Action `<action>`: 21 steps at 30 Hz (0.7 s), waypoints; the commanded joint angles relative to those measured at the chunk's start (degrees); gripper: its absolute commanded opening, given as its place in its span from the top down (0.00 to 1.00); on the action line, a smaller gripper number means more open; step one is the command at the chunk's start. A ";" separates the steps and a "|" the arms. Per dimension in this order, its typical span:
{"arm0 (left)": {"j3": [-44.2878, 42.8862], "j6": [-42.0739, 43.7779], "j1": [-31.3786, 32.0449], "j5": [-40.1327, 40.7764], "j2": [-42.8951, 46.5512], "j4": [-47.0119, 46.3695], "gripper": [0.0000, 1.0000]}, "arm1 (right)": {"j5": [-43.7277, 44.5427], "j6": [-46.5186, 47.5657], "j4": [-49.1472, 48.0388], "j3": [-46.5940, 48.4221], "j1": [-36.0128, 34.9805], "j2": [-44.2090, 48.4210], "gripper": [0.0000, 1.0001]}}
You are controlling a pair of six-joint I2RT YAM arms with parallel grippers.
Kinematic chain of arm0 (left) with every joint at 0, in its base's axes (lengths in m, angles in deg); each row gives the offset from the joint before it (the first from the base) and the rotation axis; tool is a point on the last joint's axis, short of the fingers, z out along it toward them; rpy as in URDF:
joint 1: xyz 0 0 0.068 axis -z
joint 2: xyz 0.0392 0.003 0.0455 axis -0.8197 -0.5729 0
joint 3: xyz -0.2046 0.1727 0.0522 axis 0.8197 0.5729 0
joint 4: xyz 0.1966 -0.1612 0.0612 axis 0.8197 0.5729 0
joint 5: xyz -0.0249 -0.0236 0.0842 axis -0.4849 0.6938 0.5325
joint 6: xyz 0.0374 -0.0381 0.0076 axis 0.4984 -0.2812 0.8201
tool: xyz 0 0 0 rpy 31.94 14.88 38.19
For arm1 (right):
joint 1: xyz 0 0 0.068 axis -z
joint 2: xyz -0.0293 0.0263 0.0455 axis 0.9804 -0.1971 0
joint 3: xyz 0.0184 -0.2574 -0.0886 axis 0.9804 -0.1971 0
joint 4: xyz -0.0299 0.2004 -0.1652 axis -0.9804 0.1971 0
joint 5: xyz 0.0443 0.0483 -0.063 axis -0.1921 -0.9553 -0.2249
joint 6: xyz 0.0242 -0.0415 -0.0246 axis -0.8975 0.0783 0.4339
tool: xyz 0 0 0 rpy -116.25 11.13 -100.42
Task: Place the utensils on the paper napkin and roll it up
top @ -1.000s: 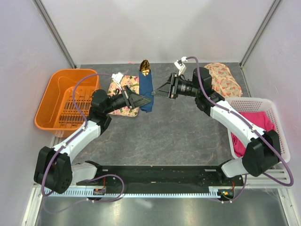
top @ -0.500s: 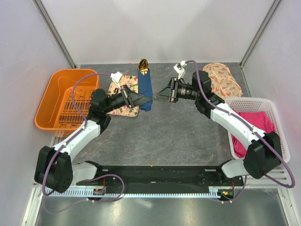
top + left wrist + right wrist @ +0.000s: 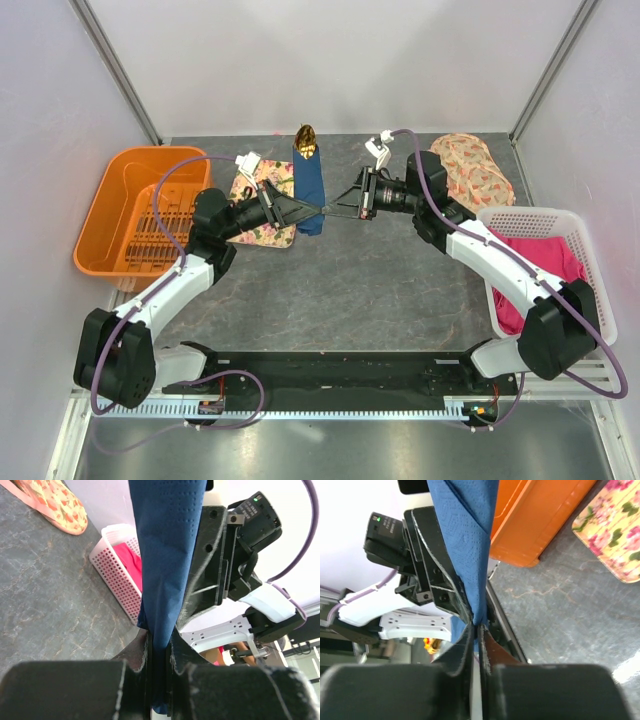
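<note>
right claw (image 3: 330, 210) moved in | it and left claw (image 3: 317, 212) both clamp napkin (image 3: 309, 185) — utensils (image 3: 307, 138) inside; roll nearly done

Utensils (image 3: 307, 138) in napkin (image 3: 311, 187); tray (image 3: 266, 236) just left.

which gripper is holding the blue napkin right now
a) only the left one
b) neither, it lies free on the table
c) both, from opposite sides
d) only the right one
C: the left wrist view shows the left gripper shut on the paper napkin, and the right wrist view shows the right gripper pinching the same sheet from the facing side.
</note>
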 commanded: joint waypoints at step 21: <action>0.99 -2.07 0.89 -5.57 1.94 -7.61 0.98 | -0.10 1.85 -1.13 10.33 0.67 -5.80 0.40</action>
